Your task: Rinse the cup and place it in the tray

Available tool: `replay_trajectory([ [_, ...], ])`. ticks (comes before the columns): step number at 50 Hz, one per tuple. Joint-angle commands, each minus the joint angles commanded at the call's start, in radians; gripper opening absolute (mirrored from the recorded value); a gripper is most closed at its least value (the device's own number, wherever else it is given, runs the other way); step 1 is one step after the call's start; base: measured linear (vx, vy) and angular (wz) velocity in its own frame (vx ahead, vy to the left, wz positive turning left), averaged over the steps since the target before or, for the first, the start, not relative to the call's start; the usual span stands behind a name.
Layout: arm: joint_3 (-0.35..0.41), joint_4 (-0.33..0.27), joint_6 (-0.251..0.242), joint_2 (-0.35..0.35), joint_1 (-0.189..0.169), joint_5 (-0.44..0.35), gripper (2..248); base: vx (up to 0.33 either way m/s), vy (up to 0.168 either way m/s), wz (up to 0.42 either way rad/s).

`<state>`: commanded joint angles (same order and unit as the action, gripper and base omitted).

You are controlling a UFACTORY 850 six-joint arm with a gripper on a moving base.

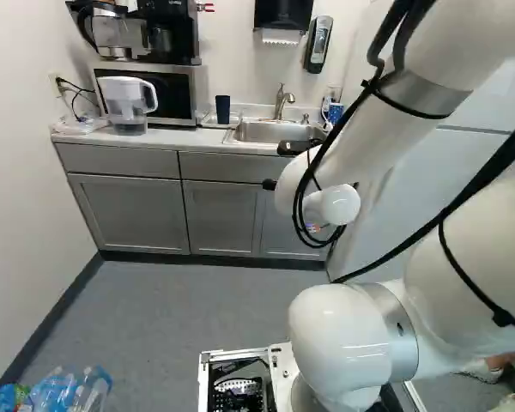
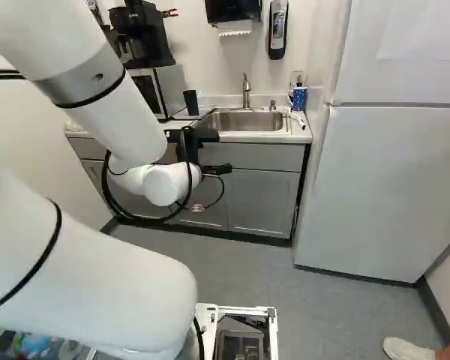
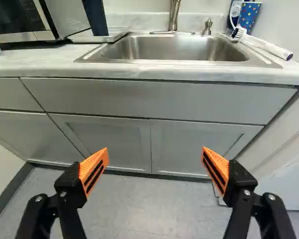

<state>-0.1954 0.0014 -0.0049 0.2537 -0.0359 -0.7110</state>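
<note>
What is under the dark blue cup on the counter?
The cup stands on a shallow tray beside the sink. The tray's near edge shows; the patch directly beneath the cup is covered by it, so I can't tell what that part looks like.

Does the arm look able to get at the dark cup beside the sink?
Probably yes: the gripper is open and empty, and nothing visible blocks the dark cup, though the microwave beside it may limit the approach.
</note>
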Motion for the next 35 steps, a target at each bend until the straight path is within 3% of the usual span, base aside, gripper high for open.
replay_trajectory([
  [35,0.095,-0.001,0.004,0.023,0.032,-0.142,247,0.0,0.0,0.0],
])
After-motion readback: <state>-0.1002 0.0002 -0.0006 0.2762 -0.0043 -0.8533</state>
